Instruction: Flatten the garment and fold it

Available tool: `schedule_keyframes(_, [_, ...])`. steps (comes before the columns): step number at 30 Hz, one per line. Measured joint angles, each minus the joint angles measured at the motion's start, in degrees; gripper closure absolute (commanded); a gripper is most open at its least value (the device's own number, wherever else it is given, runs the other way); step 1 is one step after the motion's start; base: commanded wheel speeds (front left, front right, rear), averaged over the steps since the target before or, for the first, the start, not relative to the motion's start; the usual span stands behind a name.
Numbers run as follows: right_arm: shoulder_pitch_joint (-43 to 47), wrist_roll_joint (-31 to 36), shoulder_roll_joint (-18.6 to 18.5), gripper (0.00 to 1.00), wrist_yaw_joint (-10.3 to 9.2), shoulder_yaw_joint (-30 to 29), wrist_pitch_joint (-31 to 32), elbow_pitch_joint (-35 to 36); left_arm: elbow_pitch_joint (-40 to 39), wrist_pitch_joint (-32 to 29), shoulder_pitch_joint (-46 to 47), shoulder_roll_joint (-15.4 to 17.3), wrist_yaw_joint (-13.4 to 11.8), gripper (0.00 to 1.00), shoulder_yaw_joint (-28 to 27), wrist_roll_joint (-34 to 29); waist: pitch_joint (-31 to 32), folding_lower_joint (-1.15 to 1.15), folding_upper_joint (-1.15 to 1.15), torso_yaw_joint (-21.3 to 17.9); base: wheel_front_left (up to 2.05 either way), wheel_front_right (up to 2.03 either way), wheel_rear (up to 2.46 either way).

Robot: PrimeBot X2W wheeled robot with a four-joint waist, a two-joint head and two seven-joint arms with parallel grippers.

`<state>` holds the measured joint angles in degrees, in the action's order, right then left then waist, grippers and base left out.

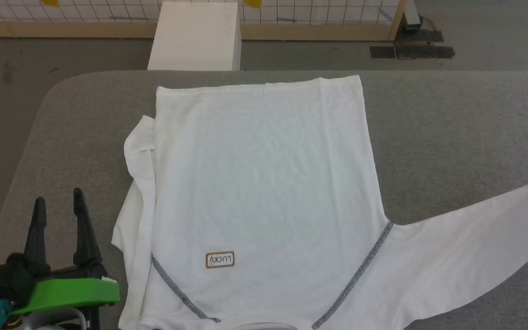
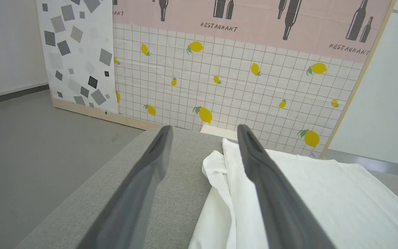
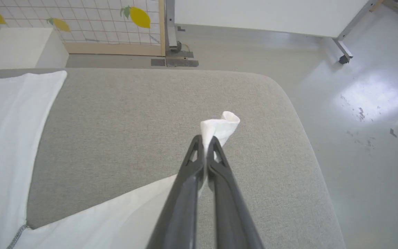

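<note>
White shirt (image 1: 264, 174) lies flat on the grey fabric table (image 1: 452, 128), collar nearest the robot, "LUCKY" patch (image 1: 220, 260) upside down. The left gripper (image 1: 58, 196) sits just beside the bunched left sleeve (image 1: 138, 183), jaws spread wide (nothing between them). The right gripper (image 3: 205, 140), fingers pressed together, pinches the outstretched sleeve's cuff (image 3: 221, 126). Beyond the hem stands a white box (image 1: 195, 36)

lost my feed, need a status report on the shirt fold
Left end effector open, beside the bunched sleeve. Right end effector shut on the other sleeve's cuff. Garment body flat, not yet folded. White box beyond the table.
</note>
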<state>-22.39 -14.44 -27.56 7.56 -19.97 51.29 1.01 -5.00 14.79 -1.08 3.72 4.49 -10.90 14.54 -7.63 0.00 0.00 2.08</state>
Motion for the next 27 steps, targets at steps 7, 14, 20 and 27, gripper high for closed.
schedule_keyframes(7, [0.2,-11.4,2.7,1.0,0.0,16.4,5.9,13.5,-0.3,-0.1,-2.0,-0.1,-0.1,0.0,0.1,0.0,3.8,0.0,0.0,0.1,0.0,0.0,0.0])
schedule_keyframes(14, [-1.6,-14.9,13.7,1.0,0.0,33.4,4.2,11.3,-0.8,-0.6,-2.4,-0.1,-0.3,0.0,1.5,0.0,5.8,0.0,0.0,1.1,0.0,0.0,0.0])
schedule_keyframes(20, [-4.5,-14.7,21.9,1.0,0.0,42.7,-4.0,-0.3,-0.7,-0.6,-2.4,-0.1,-0.6,0.0,2.7,0.0,5.3,0.0,0.0,3.8,0.0,0.0,0.0])
schedule_keyframes(27, [-8.9,-16.0,24.4,1.0,0.0,50.5,-13.0,-12.9,0.8,-0.6,-1.8,-0.2,-0.6,0.0,4.3,0.5,3.0,0.0,0.0,7.9,0.0,0.0,0.0])
